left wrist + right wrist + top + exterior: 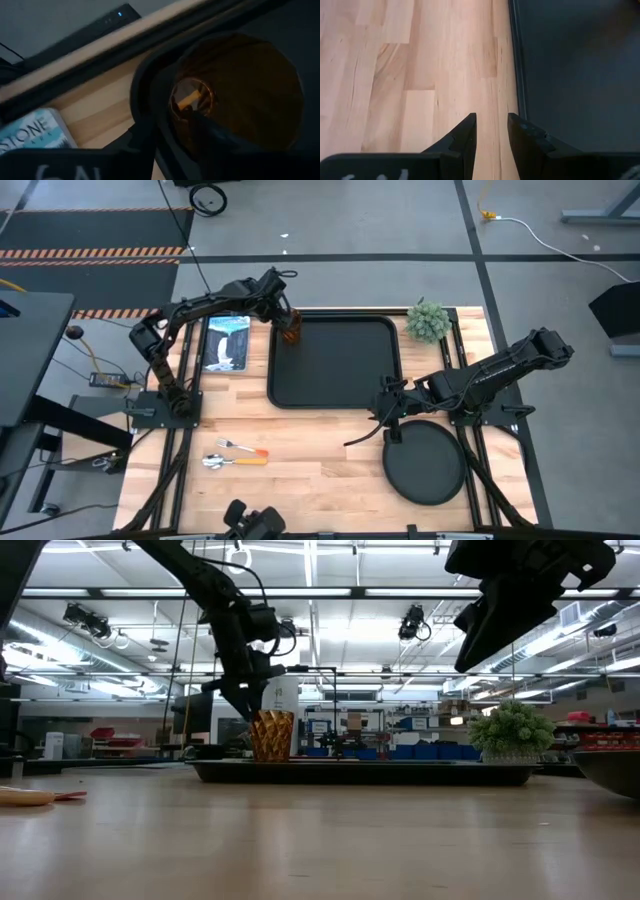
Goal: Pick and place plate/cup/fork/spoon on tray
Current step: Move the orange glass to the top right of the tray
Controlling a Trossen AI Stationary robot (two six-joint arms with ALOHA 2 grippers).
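Observation:
The amber cup (291,332) stands upright in the far left corner of the black tray (340,385), and my left gripper (287,318) comes down onto it from above. In the low view the cup (271,735) reaches down to the tray's rim (400,772). The black plate (425,463) lies on the table at the near right. The fork (242,447) and spoon (228,462) lie flat at the near left. My right gripper (492,125) hangs open over bare wood by the tray's near right corner, touching nothing. My left gripper is closing on the cup's wall (172,107) at the rim. One finger (215,137) is inside the cup and the other finger (147,125) outside. The fingers slant down from above. The cup is upright; whether its base rests on the tray floor, I cannot tell.
A blue-white picture card (227,342) lies just left of the tray, beneath my left arm. A green potted plant (429,321) stands at the tray's far right corner. Bare wood shows between the tray's near edge and the cutlery.

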